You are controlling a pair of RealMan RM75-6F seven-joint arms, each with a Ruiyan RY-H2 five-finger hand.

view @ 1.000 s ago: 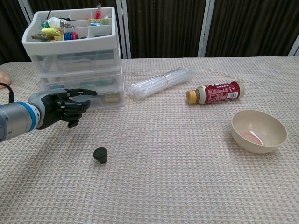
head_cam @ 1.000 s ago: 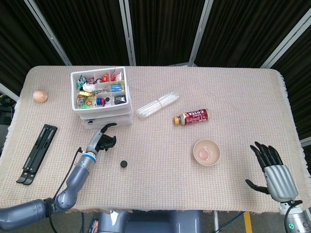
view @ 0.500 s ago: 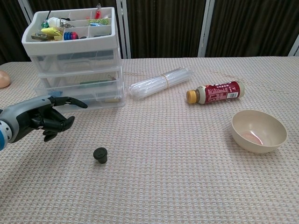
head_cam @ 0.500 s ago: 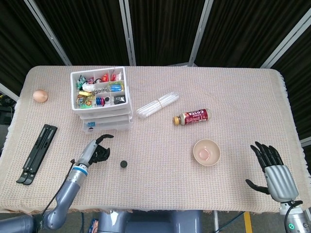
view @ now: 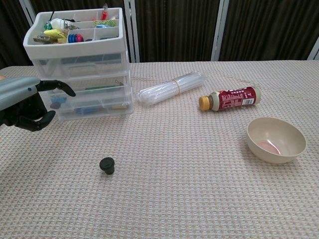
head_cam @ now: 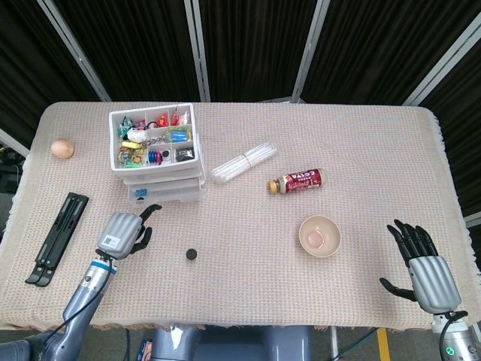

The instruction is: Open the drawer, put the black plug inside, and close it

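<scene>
The table (head_cam: 248, 301), covered in a beige woven cloth, fills both views. On its far left stands the clear plastic drawer unit (head_cam: 161, 169) with a white tray of small coloured items on top; its bottom drawer (view: 92, 106) juts out in front of the two above it, pulled partly open. Near the left edge lies a black folding stand (head_cam: 57, 237), and an egg (head_cam: 63, 148) sits toward the far left corner.

The left hand (head_cam: 122, 232) hovers just in front of the drawer unit, apart from it, back of the hand up, fingers curled loosely inward and holding nothing. In the chest view only part of it shows at the left edge, so how tightly it is curled is hard to judge. The right hand (head_cam: 421, 259) hovers at the near right corner, fingers spread and empty.

Mid-table lie a bundle of clear tubes (head_cam: 243, 162) and a small bottle with a red label (head_cam: 296, 181) on its side, with a beige bowl (head_cam: 320, 235) nearer the front.

The black plug (head_cam: 192, 255) sits alone on the cloth, to the right of the left hand and outside the drawer.
</scene>
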